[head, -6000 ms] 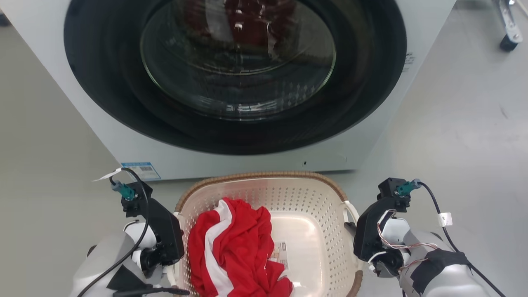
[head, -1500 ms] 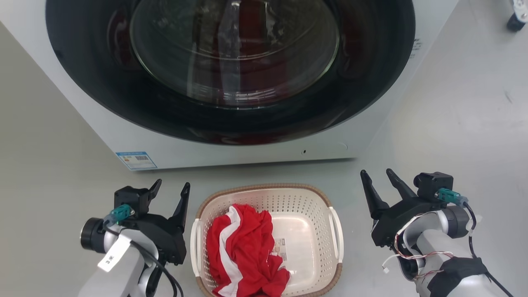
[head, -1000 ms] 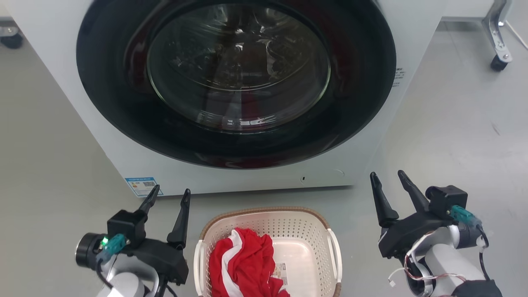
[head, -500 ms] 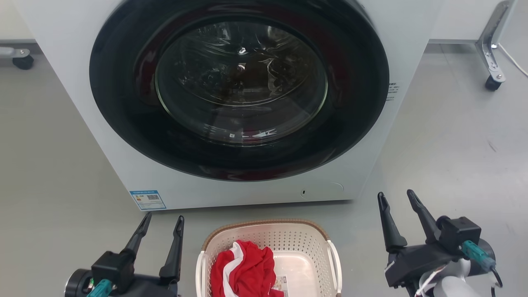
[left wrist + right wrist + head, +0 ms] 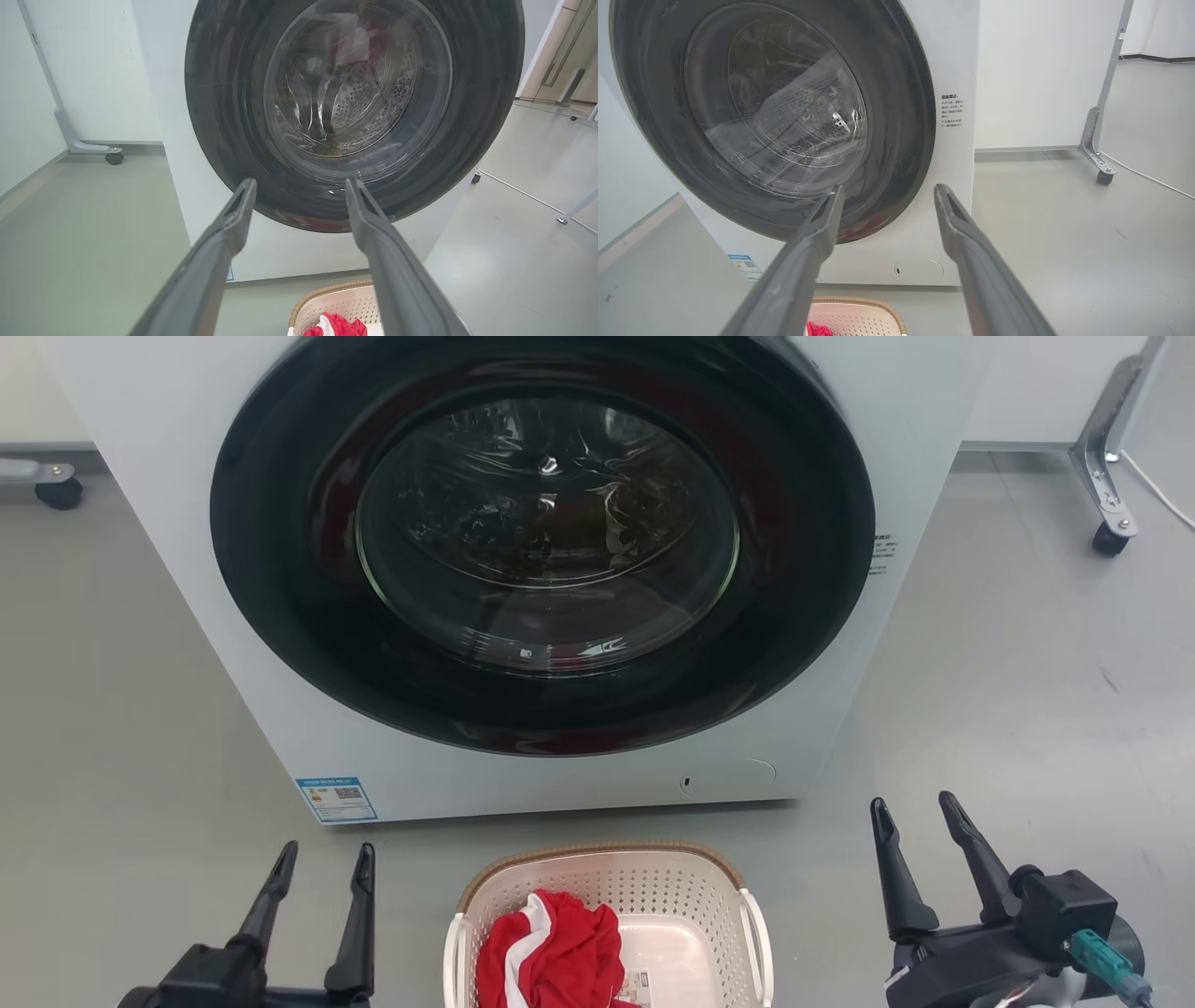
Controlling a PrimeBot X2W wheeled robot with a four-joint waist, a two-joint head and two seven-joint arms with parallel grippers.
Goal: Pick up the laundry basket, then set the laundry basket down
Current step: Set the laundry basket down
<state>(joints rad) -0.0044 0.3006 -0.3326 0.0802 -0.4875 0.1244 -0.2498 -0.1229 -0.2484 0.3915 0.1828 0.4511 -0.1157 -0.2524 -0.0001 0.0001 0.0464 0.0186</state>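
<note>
1. Left gripper [image 5: 327, 847], at the lower left of the head view: two long dark fingers point up the picture, spread apart with nothing between them, over bare grey floor [image 5: 140, 756]. It is beside the basket, not touching it.
2. Just above it in the picture, a blue-and-white label [image 5: 336, 799] is stuck on the lower left corner of a white front-loading washing machine [image 5: 168, 523].
3. Middle of the view: the machine's round door [image 5: 546, 532], closed, with a wide dark ring around clear bulging glass. The left wrist view shows a perforated metal drum through the glass. A reddish tint along the ring's lower edge may be a reflection; I cannot tell.
4. Bottom centre: the laundry basket [image 5: 644, 887] stands on the floor just in front of the machine, with a strip of floor between them. It has cream perforated walls, brown woven-look trim and a white handle on each side. The picture's bottom edge cuts off its near part.
5. A red cloth with a white stripe [image 5: 551, 952] is bunched in the basket's left half.
6. Lower right: the right gripper [image 5: 913, 800], fingers parted and empty, apart from the basket's right handle.
7. Upper right: a metal stand leg [image 5: 1097, 476] on a black caster.
</note>
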